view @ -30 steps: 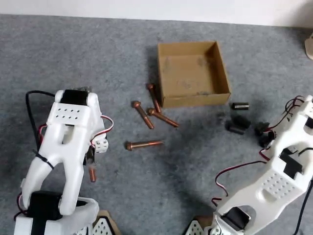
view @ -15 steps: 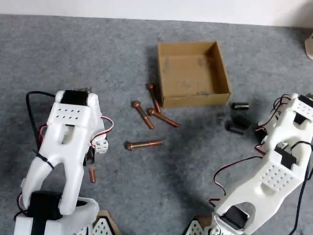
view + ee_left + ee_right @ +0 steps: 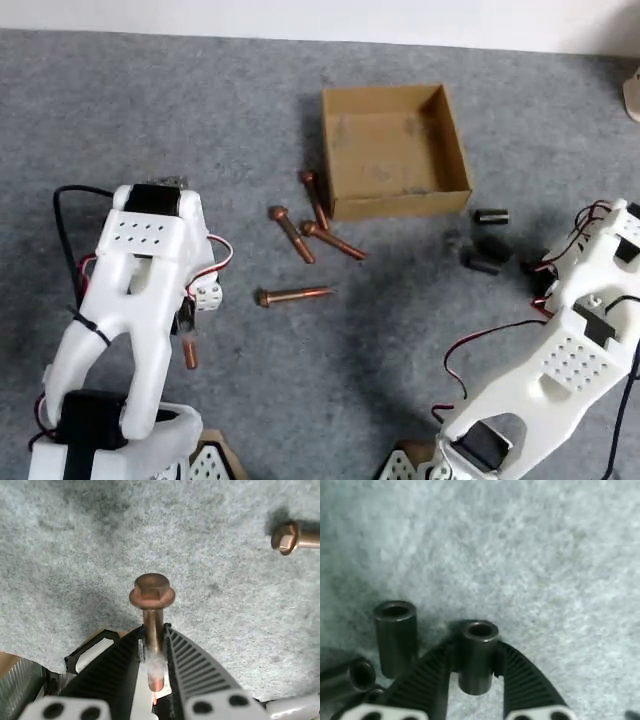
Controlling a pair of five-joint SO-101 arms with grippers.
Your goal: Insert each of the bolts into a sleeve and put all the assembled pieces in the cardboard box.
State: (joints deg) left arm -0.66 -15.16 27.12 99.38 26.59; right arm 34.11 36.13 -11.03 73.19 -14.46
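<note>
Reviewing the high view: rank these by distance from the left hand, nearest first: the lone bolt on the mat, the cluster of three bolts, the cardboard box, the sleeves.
From the left hand:
1. lone bolt, on the mat just to its right.
2. cluster of three bolts, by the box's front left corner.
3. cardboard box, farther back.
4. sleeves, across the mat near the right arm.

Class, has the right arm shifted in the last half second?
Yes. In the high view the right hand has moved slightly leftward, toward the cardboard box.

The left end effector grips a copper bolt.
</note>
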